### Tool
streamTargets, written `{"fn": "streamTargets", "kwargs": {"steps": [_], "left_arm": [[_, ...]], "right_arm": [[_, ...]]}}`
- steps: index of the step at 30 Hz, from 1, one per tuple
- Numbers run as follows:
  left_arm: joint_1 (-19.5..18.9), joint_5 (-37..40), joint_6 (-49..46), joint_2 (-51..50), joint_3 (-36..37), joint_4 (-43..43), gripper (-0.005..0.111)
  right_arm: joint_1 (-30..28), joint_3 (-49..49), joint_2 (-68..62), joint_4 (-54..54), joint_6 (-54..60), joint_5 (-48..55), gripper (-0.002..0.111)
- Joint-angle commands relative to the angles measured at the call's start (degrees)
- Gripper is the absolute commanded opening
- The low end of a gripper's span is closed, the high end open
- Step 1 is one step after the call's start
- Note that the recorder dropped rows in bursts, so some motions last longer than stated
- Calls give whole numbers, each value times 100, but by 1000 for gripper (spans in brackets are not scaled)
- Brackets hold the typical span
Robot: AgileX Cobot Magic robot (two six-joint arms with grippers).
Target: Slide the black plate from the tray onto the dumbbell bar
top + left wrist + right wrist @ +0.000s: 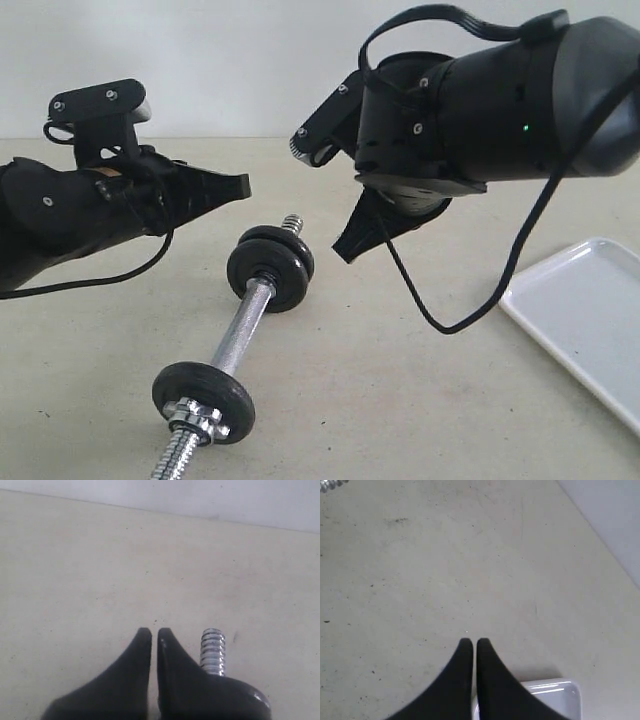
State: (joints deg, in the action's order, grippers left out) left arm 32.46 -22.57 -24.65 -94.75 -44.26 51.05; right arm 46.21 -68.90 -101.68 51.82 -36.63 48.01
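Note:
The dumbbell bar [240, 325] lies on the table, a black disc with a chrome nut [203, 395] near its front end. At the far end two black discs sit pressed together. The outer one, toward the bare threaded tip [292, 222], looks like the black plate [280, 238], on the bar. My left gripper [245, 185] hovers shut and empty just left of that end. In the left wrist view its tips [154, 632] stand beside the threaded tip [212, 652]. My right gripper [345, 250] hangs shut and empty right of the discs. The white tray [590, 310] shows nothing in it.
The tray's corner [555, 690] shows behind the right gripper [472, 642]. The big right arm body [480, 100] hangs over the table's middle, with a loose cable [440, 320] drooping toward the tray. A pale wall stands behind.

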Motion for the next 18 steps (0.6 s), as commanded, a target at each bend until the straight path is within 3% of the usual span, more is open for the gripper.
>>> {"fn": "streamTargets", "kwargs": {"steps": [1, 9, 18], "left_arm": [[13, 1, 64, -23, -192, -241, 4], [13, -15, -43, 135, -203, -653, 4], [13, 157, -1420, 457, -80, -615, 4]], "right_arm": [[-141, 27, 44, 104, -30, -23, 0], [-520, 27, 44, 123, -130, -167, 0], [-571, 27, 55, 117, -435, -396, 0]]}}
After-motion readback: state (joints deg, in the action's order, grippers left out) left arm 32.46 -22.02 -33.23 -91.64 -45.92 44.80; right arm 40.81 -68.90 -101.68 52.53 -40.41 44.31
